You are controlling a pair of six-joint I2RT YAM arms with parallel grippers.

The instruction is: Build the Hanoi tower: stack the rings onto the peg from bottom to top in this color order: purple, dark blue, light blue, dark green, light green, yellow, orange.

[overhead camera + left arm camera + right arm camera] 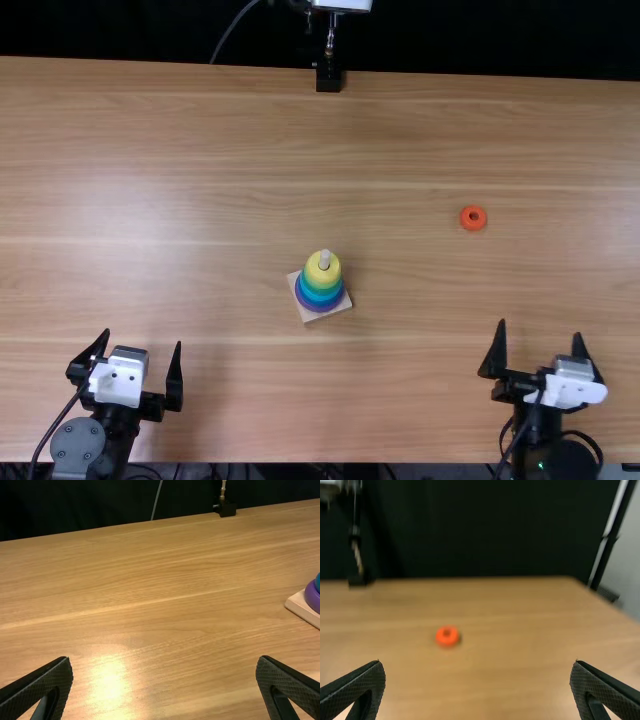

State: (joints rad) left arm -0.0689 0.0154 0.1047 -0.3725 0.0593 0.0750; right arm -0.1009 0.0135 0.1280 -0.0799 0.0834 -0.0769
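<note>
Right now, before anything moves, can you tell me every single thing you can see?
Orange ring: one, orange, on the table beyond the tower, toward the right arm's side
Yellow ring: one, yellow, top of the stack
Green and blue rings: too close together to count, between yellow and purple
Purple ring: one, purple, bottom of the stack
Peg: one, pale, poking up through the stack
Base: one, pale wood, under the stack
Table: one, light brown, under everything
Stand: one, black, at the far edge
Curtain: dark, behind the table
Left gripper: one, black and white, near edge, open
Right gripper: one, black and white, near edge, open
</note>
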